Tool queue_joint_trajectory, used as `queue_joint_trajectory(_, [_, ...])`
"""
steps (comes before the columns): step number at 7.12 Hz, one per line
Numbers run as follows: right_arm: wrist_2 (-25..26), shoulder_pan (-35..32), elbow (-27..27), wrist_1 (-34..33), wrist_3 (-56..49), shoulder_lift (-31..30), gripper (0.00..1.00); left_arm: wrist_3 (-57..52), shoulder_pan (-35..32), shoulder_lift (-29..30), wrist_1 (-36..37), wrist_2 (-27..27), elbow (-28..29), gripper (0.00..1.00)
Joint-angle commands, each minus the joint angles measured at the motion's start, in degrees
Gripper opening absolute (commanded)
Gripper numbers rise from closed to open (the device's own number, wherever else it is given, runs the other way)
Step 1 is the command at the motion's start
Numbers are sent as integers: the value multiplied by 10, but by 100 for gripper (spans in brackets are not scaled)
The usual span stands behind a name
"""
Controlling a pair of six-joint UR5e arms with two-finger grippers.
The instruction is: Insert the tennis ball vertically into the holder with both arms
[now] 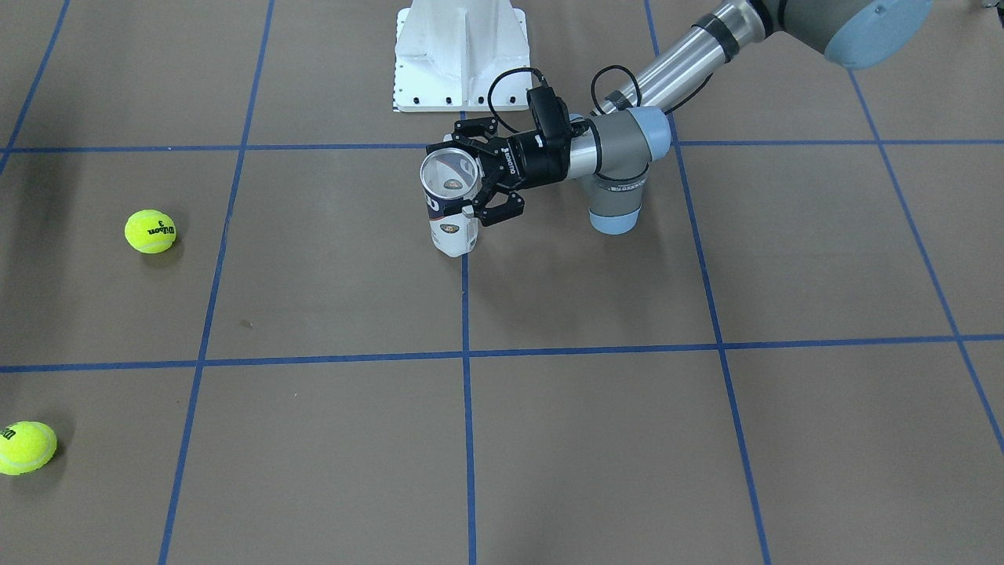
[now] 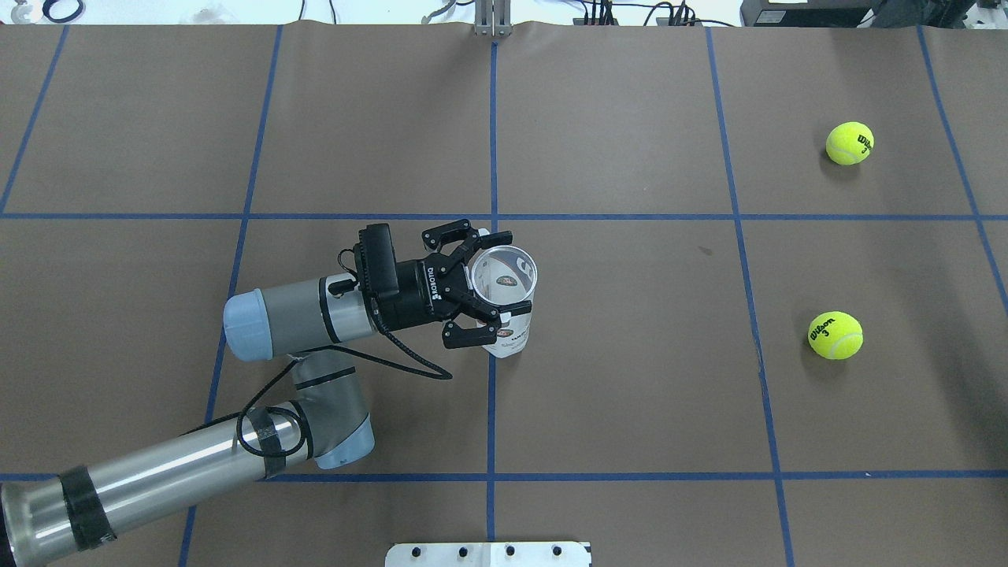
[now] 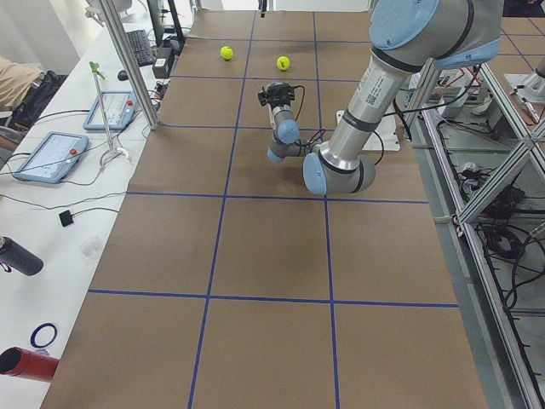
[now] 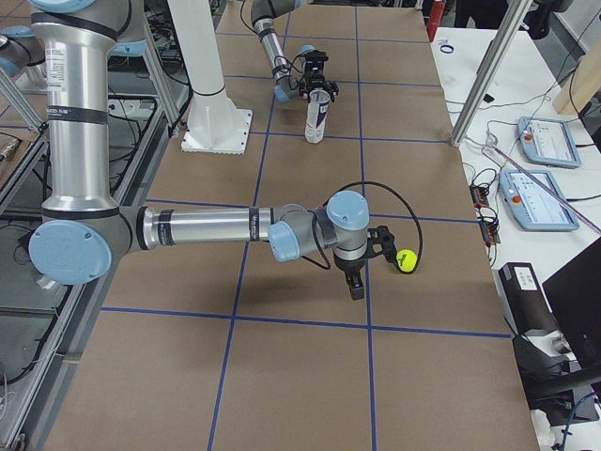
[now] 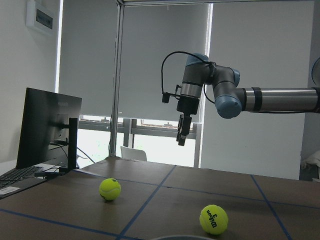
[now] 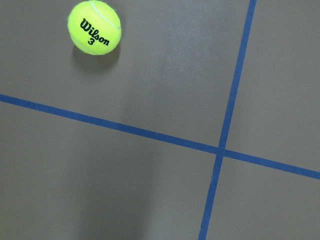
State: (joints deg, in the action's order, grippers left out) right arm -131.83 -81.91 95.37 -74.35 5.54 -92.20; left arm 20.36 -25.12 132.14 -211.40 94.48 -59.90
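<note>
The holder, a clear tube with a silver rim and a white-and-navy label, stands upright and empty at the table's middle. My left gripper comes in from the side and is open around it just below the rim. Two yellow tennis balls lie on the table on my right side. My right gripper hangs pointing down above the table beside one ball. It is open. That ball shows at the upper left of the right wrist view.
The white bolted base stands at the robot's edge of the table. Blue tape lines grid the brown table. Tablets and a monitor stand beyond the table's far side.
</note>
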Motion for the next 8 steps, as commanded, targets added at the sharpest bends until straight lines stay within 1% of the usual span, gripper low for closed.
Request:
queue_joint_trajectory(1, [0,0,0,0,0,0,99,0,2,-13,-8,0,-4,99])
queue_joint_trajectory(8, [0,0,-3,0,0,0,99,-8,8,-12,-3,-2,1,99])
